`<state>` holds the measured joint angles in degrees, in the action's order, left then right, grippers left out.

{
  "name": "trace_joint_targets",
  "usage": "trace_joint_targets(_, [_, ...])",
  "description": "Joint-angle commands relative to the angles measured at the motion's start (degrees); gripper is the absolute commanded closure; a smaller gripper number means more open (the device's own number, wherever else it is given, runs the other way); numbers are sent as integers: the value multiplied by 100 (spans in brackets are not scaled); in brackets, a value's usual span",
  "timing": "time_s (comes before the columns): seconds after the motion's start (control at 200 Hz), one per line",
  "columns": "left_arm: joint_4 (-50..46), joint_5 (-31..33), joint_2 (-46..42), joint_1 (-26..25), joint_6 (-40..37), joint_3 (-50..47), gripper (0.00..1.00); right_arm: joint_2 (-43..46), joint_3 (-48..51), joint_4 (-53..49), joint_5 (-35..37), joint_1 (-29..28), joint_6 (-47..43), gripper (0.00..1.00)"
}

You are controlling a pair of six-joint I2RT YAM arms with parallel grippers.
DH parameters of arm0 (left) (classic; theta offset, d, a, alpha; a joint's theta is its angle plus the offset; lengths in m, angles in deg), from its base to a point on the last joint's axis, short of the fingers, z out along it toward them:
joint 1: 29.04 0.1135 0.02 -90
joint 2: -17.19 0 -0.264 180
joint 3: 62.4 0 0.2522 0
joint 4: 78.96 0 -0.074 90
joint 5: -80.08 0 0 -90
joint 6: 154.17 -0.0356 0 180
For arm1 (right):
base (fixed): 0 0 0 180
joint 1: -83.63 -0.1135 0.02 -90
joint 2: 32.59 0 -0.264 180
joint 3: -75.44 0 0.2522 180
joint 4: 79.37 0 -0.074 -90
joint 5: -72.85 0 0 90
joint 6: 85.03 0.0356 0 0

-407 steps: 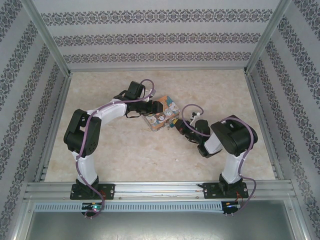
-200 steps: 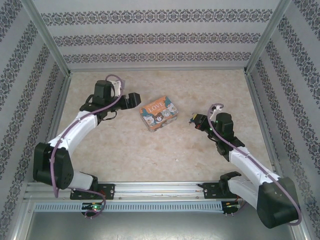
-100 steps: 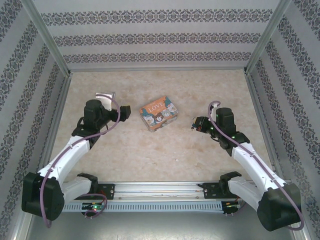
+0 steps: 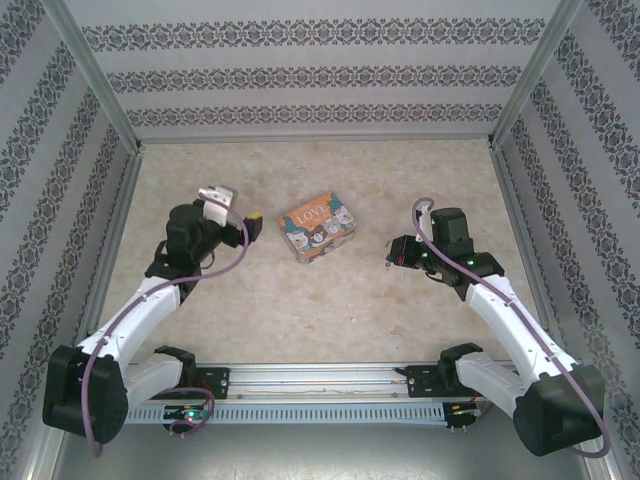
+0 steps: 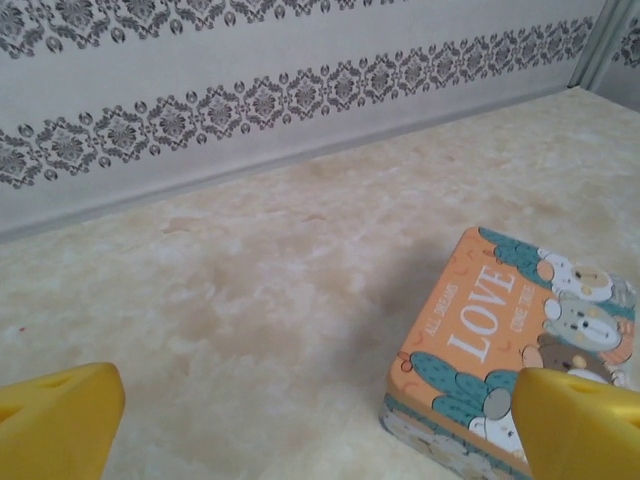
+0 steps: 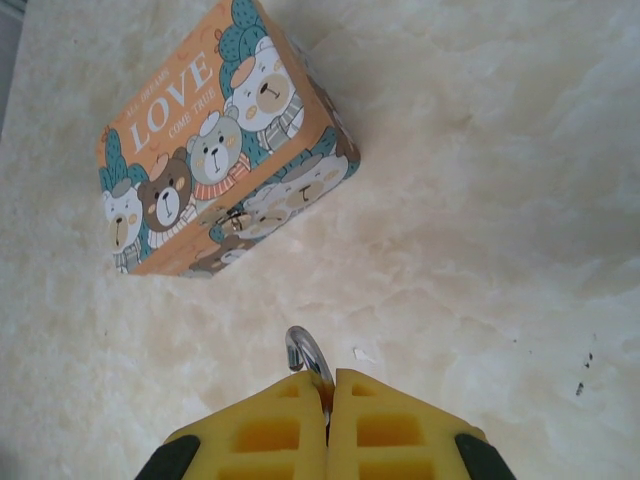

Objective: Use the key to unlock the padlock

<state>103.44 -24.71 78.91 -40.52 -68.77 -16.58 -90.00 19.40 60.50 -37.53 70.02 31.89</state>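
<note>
Well, open table (image 4: 300, 300) rings tin (image 4: 318, 229); right pincer (image 6: 328, 388) pinches silver loop (image 6: 303, 352).

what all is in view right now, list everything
tin: one, orange and teal with cartoon bears and the word LOVE, middle of the table between the arms
metal loop: one, silver, poking out from between the right fingers; the rest is hidden
table: one, beige marbled, under everything
walls: three, pale with dark patterned bands, at the left, far and right sides
frame: one, silver rails, along the near edge and up the corners
arms: two, white and black, left and right of the tin
left fingers: two, yellow, wide open, nothing between them
right fingers: two, yellow, shut on the metal loop
</note>
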Motion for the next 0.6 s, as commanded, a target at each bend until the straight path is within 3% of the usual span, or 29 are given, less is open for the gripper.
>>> trace_joint_targets(0.0, [1002, 103, 120, 80, 4, -428, 1, -12, -509, -919, -185, 42, -376, 100])
trace_joint_targets(0.055, [1105, 166, 237, 77, 373, -420, 1, -22, -689, -1338, -177, 42, -432, 100])
trace_joint_targets(0.16, [1104, -373, 404, 68, 425, -294, 0, -122, -922, -1902, -286, 30, -338, 100])
trace_joint_targets(0.27, [1062, -342, 483, 76, 444, -266, 0, -294, -1001, -2260, -480, -33, -230, 100])
trace_joint_targets(0.595, [1013, -258, 512, 68, 367, -248, 1, -754, -922, -2459, -789, -437, -151, 100])
